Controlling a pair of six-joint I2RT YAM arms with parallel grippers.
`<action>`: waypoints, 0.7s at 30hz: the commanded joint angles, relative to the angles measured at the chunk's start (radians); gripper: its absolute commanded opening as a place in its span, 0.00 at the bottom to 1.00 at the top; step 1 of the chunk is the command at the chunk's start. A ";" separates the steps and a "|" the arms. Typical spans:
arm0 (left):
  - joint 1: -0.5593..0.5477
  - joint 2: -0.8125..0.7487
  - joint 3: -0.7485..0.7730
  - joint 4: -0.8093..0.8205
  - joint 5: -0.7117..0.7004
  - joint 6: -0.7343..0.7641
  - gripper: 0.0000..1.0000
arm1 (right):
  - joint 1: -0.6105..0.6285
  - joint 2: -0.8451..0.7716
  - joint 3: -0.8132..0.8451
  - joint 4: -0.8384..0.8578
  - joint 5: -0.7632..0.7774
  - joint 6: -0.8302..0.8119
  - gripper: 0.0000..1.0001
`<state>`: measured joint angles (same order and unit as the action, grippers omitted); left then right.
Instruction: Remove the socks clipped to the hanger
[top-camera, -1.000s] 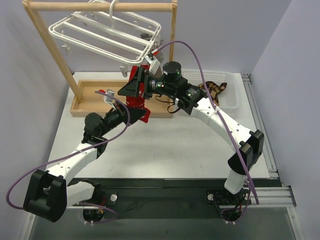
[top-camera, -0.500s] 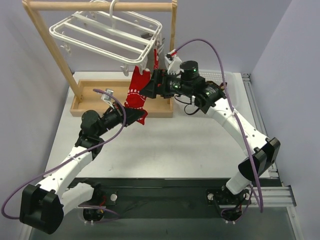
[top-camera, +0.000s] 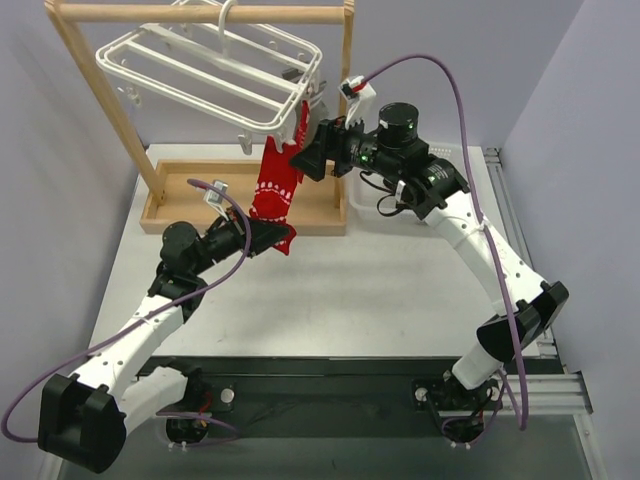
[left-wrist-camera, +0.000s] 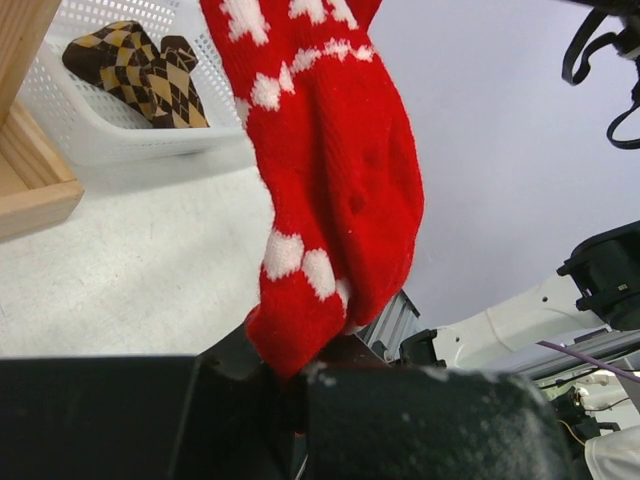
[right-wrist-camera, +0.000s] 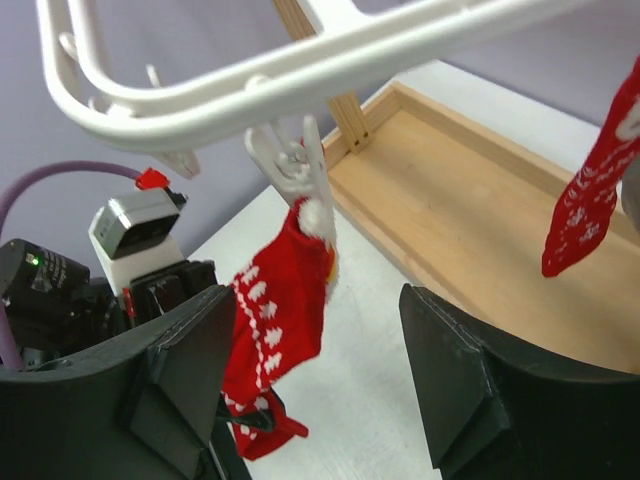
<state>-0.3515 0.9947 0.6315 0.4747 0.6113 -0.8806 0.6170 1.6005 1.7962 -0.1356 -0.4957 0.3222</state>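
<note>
A red sock with white pattern (top-camera: 277, 186) hangs from a clip (right-wrist-camera: 290, 165) at the near right corner of the white hanger (top-camera: 190, 96). My left gripper (top-camera: 280, 238) is shut on the sock's toe; the left wrist view shows the toe (left-wrist-camera: 300, 340) pinched between the jaws (left-wrist-camera: 295, 372). My right gripper (top-camera: 315, 155) is open and empty just right of the sock's top, below the hanger rim (right-wrist-camera: 330, 55). Its fingers (right-wrist-camera: 185, 375) flank the sock (right-wrist-camera: 275, 320) without touching it. A second red sock (right-wrist-camera: 585, 205) hangs further right.
The hanger hangs from a wooden rack (top-camera: 200, 13) that stands in a wooden tray (top-camera: 200, 190). A white basket (left-wrist-camera: 120, 140) on the table holds brown argyle socks (left-wrist-camera: 140, 75). A purple wall lies behind.
My right gripper has moved up and right, off the sock's middle, to just beside the clip. My left gripper keeps hold of the toe, and the sock now hangs stretched.
</note>
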 joint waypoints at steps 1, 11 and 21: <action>0.005 -0.014 0.043 0.016 0.027 -0.014 0.00 | 0.032 0.053 0.094 0.083 0.034 -0.049 0.66; 0.003 -0.011 0.059 0.025 0.038 -0.043 0.00 | 0.078 0.102 0.143 0.155 0.152 -0.107 0.44; 0.003 -0.002 0.051 0.059 0.047 -0.070 0.00 | 0.110 0.104 0.117 0.237 0.264 -0.074 0.42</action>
<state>-0.3515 0.9962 0.6441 0.4755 0.6415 -0.9394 0.7074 1.7168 1.9167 -0.0196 -0.3119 0.2333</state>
